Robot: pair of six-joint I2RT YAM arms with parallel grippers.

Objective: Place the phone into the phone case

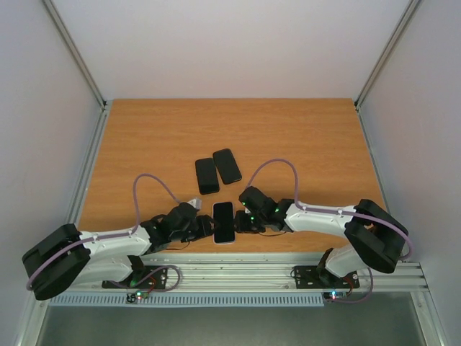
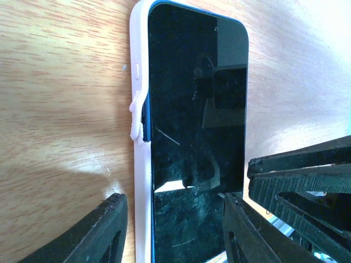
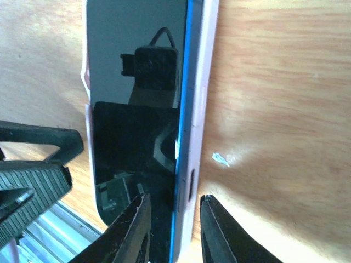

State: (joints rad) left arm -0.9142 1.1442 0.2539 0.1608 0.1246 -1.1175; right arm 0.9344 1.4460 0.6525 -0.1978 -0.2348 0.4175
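Note:
The phone [image 1: 224, 220], with a black screen and blue rim, lies face up inside the white phone case [image 1: 224, 240] at the near middle of the table. In the left wrist view the case wall [image 2: 140, 181] bulges away from the phone's blue side [image 2: 144, 118] at the button. My left gripper [image 1: 204, 227] is open, and its fingers straddle the phone's left side. My right gripper [image 1: 242, 220] is open a little. One finger is over the screen and the other is outside the case wall [image 3: 174, 207].
Two other black phones [image 1: 207, 175] [image 1: 227, 166] lie side by side just behind the cased phone. The table's near edge with its metal rail [image 1: 238, 270] is right below both grippers. Grey walls stand on both sides.

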